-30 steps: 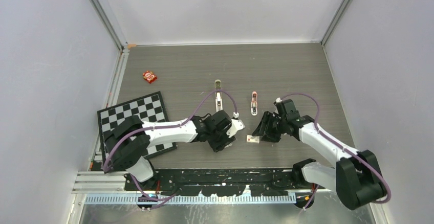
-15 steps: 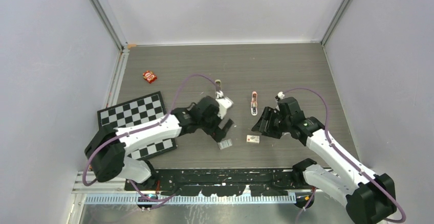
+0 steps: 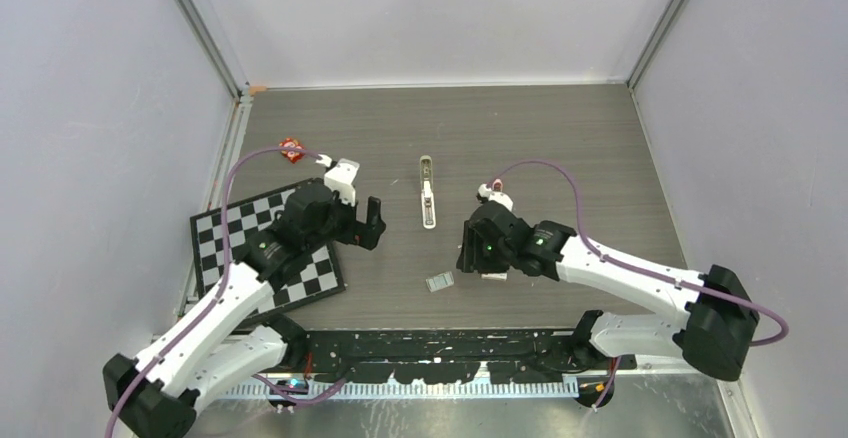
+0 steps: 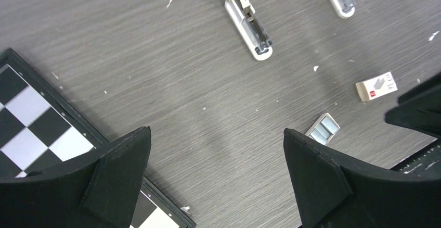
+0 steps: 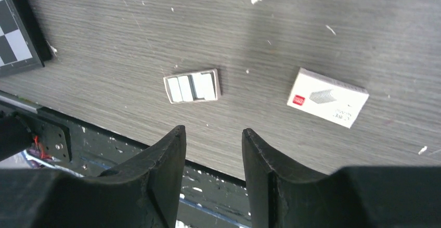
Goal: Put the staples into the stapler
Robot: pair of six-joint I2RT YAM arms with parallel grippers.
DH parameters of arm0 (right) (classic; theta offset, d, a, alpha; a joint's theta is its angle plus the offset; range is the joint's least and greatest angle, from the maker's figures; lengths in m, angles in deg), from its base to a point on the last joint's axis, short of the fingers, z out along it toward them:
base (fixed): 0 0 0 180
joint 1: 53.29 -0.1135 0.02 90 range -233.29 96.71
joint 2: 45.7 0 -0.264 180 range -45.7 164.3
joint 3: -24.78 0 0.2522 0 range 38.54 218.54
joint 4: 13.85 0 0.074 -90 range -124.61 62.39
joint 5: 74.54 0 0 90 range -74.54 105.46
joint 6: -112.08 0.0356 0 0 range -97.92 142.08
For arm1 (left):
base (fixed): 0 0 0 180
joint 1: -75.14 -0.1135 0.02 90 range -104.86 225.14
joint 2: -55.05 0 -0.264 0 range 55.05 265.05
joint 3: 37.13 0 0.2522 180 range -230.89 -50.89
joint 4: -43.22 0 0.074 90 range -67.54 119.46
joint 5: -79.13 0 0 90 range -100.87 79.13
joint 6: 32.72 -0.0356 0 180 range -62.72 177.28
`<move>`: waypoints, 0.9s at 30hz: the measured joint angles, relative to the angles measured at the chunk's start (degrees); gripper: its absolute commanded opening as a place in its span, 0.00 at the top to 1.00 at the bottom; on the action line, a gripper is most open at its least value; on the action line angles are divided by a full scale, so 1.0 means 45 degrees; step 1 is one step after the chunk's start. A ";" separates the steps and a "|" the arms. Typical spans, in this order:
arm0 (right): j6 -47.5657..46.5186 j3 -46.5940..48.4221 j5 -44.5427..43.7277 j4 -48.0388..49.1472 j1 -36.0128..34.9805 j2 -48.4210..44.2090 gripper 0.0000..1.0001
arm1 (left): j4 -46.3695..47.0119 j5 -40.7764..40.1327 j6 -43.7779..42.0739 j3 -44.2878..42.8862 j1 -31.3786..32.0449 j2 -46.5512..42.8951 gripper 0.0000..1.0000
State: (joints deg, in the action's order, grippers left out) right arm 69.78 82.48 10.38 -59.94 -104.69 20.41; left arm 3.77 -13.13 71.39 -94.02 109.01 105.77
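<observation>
Staples (image 5: pixel 192 86) released near stapler (image 3: pixel 428 203), unloaded; left gripper (image 4: pixel 214 134) withdrawn, spread; right gripper (image 5: pixel 213 131) brought over, part-spread, empty.

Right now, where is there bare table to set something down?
Bare: the far strip between the stapler and the back wall, and the far right corner. Crowded: the front edge around the staples, the small box and the right tool.

Grey table (image 3: pixel 560 138) (wood-grain): stapler (image 3: pixel 428 203), staples (image 3: pixel 439 282), white box (image 5: pixel 327 97), checkerboard (image 3: pixel 215 238), red packet (image 3: pixel 290 149).
</observation>
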 measured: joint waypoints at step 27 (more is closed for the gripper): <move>-0.0772 0.2084 -0.3580 0.0461 -0.2890 0.4376 0.66 | -0.0792 -0.0491 -0.0457 0.0758 -0.0005 -0.4566 0.00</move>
State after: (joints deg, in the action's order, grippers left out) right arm 66.31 91.86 -5.73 -57.87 -117.69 40.10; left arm 0.21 -15.34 69.34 -90.61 108.98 85.22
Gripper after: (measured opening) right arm 0.341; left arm 0.996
